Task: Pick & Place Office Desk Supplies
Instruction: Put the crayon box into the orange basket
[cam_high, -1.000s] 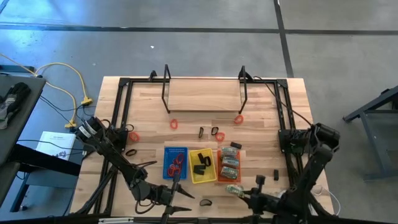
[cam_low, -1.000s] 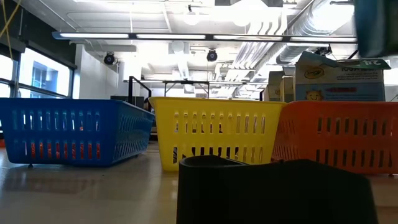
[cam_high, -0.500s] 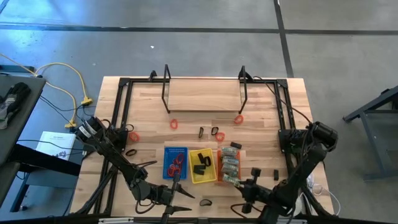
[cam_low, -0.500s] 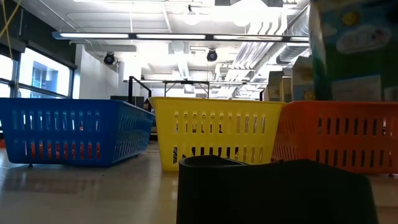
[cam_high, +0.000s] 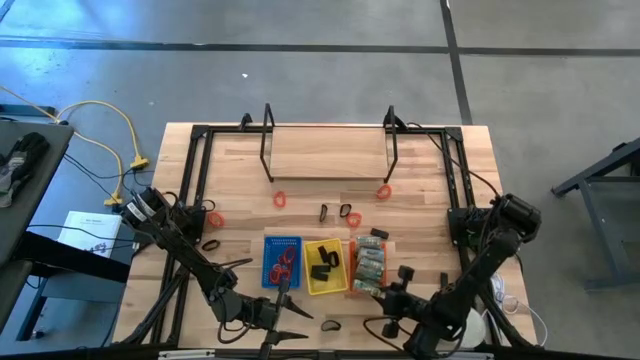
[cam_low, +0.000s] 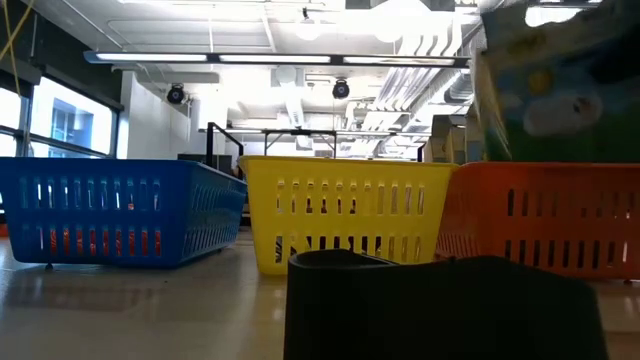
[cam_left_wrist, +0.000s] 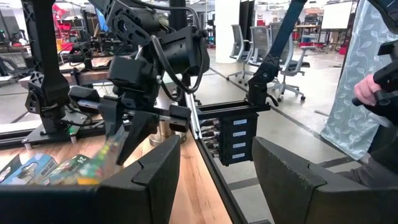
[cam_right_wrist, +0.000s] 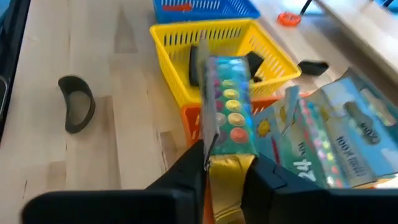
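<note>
We list the table (cam_high: 420, 170) from above, clock directions taken from its centre.

Trays, at 6 o'clock, side by side: blue tray (cam_high: 281, 262) with red loops (cam_high: 284, 262) inside; yellow tray (cam_high: 325, 267) with black clips (cam_high: 322, 262) inside; orange tray (cam_high: 368, 262) filled with small grey-green boxes (cam_high: 371, 262).

Right gripper (cam_high: 372, 290): at 5 o'clock, over the near end of the orange tray. In its wrist view we see the two fingers (cam_right_wrist: 186, 168) pinching a small colourful box (cam_right_wrist: 229, 118) by its lower end, the box standing above the orange tray's rim; the fingers sit close together on it.

Left gripper (cam_high: 296, 325): at 7 o'clock, near the front edge, close to the blue tray, fingers spread, nothing between them.

Loose items on the boards: a black loop (cam_high: 331, 326) at 6 o'clock near the front edge; a red loop (cam_high: 280, 199) at 11 o'clock; another red loop (cam_high: 384, 190) at 1 o'clock; a red loop (cam_high: 214, 218) and a black loop (cam_high: 210, 244) at 9 o'clock; a black clip (cam_high: 444, 281) at 4 o'clock.
</note>
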